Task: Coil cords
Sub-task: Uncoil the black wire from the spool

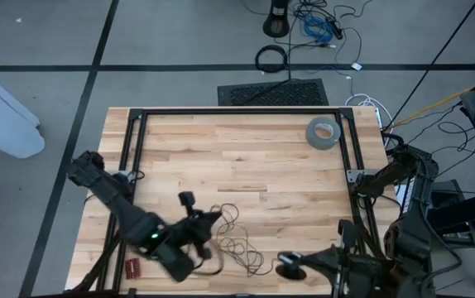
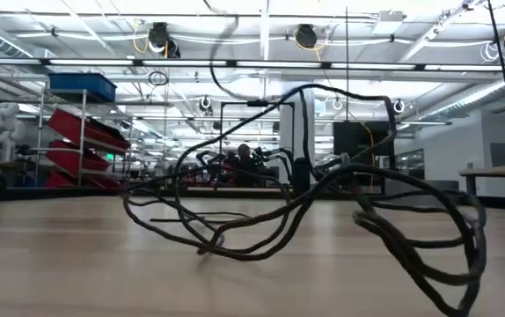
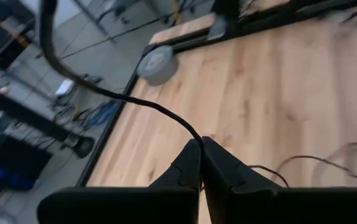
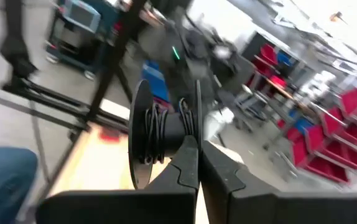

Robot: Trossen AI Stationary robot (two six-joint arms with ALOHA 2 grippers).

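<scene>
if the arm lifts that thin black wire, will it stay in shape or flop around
Probably flops: the thin black wire lies in loose tangled loops. It keeps some springiness, arching above the wooden table. Likely light; the shut left gripper pinches a strand that trails away in a curve.

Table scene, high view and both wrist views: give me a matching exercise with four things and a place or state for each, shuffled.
Things:
1 cord
2 tape roll
3 left pincer
4 right pincer

States:
A shut, facing a black spool
B loose tangle near the front middle of the table
C pinching the cord
D grey, near the table's far right corner

Pairs: 1-B, 2-D, 3-C, 4-A
</scene>
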